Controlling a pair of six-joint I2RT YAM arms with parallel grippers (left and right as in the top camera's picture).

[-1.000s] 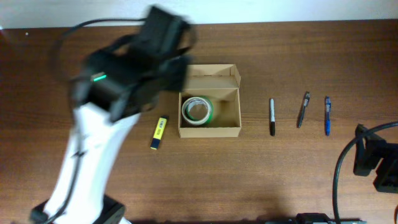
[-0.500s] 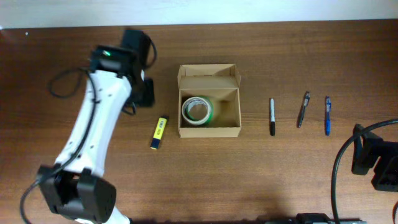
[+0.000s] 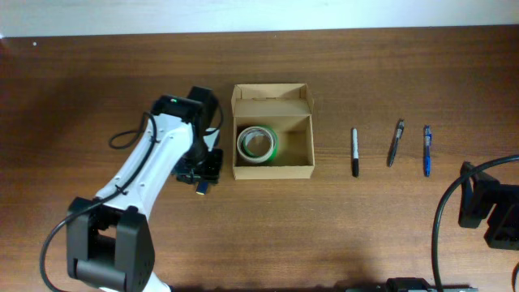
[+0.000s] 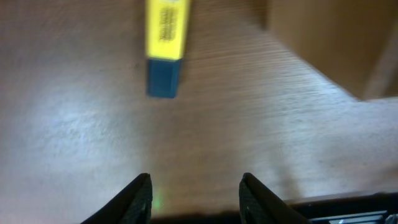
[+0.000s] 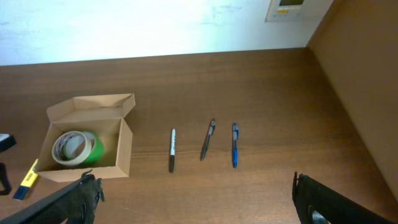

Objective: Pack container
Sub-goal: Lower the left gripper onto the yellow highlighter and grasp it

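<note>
Left wrist view: the left claw (image 4: 194, 182) hangs low over the worktop (image 4: 74, 143), fingers apart with nothing between them. The yellow highlighter (image 4: 165, 37) lies just ahead, blue cap nearest, its long axis running almost straight away, so a short advance should put a finger on either side. The container (image 3: 273, 171) stands open just to its right, a tape roll (image 3: 256, 143) inside. The right claw (image 5: 195, 182), spread wide and empty, sits well apart beyond the pens (image 3: 393, 143); the left arm is nearer.

Tan container (image 3: 273, 171), green tape roll (image 3: 273, 146), yellow highlighter (image 4: 166, 28) (dark blue cap (image 4: 164, 78)), blue pen (image 3: 426, 151).
</note>
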